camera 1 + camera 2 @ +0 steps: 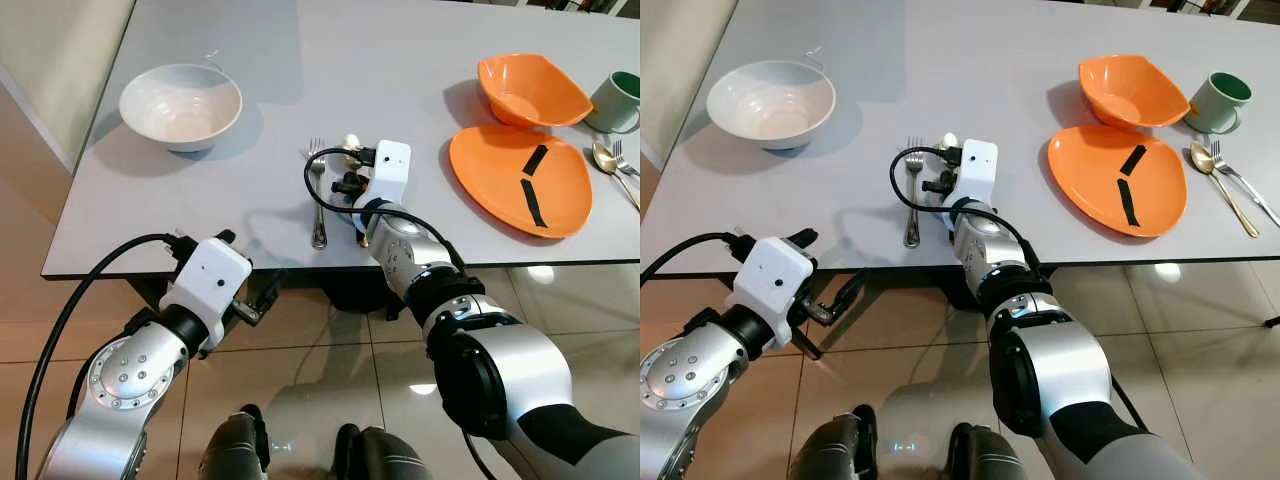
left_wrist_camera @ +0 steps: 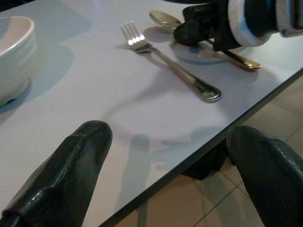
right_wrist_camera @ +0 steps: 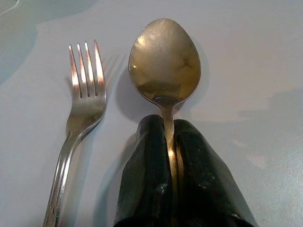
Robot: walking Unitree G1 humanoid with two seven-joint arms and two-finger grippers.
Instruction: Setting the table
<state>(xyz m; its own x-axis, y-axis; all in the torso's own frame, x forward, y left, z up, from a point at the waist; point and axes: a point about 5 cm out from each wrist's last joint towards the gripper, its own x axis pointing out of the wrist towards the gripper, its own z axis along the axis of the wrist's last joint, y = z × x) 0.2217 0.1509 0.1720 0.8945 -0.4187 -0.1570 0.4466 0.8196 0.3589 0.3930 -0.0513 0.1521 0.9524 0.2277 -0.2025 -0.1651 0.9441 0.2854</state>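
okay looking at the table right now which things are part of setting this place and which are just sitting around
In the job:
- right gripper, shut on the spoon
- fork, lying beside that spoon on the table

Lying about:
- white bowl
- orange plate and orange bowl
- green mug
- second spoon and fork near the mug
- left gripper, open, at the table edge

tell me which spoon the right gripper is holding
The spoon beside the lone fork at the table's near edge, clamped in the right gripper; the other spoon lies by the green mug.
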